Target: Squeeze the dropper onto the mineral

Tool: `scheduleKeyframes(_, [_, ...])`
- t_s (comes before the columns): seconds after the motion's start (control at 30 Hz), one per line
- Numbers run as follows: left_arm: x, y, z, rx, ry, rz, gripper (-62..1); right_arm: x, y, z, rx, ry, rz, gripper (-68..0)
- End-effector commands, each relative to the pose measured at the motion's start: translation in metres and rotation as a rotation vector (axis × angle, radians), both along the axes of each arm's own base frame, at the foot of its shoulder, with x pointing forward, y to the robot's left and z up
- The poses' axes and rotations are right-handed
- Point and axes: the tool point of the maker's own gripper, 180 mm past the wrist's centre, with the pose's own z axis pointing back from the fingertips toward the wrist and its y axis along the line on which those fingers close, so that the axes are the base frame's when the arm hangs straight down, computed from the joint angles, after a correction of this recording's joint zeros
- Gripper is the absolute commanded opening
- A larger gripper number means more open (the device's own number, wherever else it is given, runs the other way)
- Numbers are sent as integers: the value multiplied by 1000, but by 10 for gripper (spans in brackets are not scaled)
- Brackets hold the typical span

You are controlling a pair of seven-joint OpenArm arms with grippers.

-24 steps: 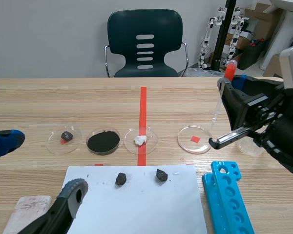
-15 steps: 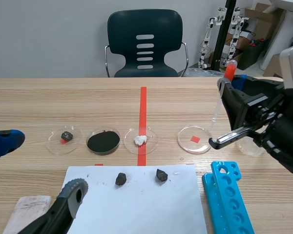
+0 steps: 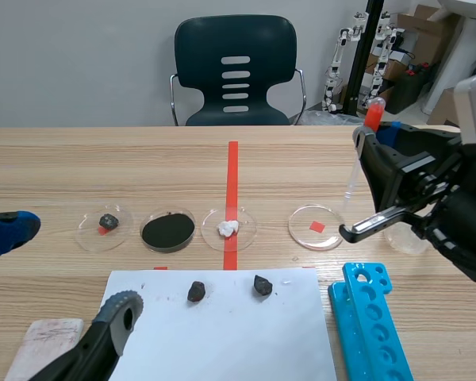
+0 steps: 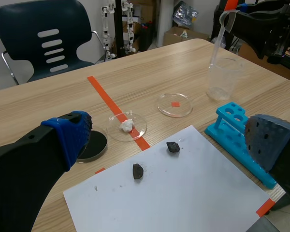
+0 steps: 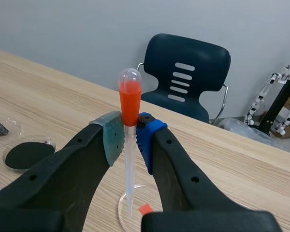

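wood table (image 3: pixel 103 175) w/ 4 petri dishes (image 3: pixel 301 223), white paper (image 3: pixel 222 341), blue rack (image 3: pixel 373 325), clear cup (image 4: pixel 224 82).
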Motion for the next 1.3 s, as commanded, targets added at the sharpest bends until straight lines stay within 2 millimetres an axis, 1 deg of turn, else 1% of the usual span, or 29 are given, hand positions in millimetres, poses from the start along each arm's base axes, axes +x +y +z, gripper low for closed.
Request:
scheduleKeyframes(0.0, [0,-1,5,-19,-12,2,14,7,-1,15,-8,-45,4,-594])
scheduleKeyframes(0.27, [0,-1,5,-19,-12,2,14,30,-4,13,-4,-50,-7,-594])
scheduleKeyframes(0.5, [0,-1,5,-19,-12,2,14,52,1,4,19,-40,8,-594])
scheduleKeyframes(0.8, [0,-1,5,-19,-12,2,14,82,20,-10,44,-11,56,-594])
scheduleKeyframes(0.97, [0,-1,5,-19,-12,2,14,96,32,-16,62,-5,94,-594])
scheduleKeyframes(1.1, [0,-1,5,-19,-12,2,14,103,45,-18,67,-4,128,-594])
scheduleKeyframes(1.27, [0,-1,5,-19,-12,2,14,106,63,-20,66,-2,179,-594])
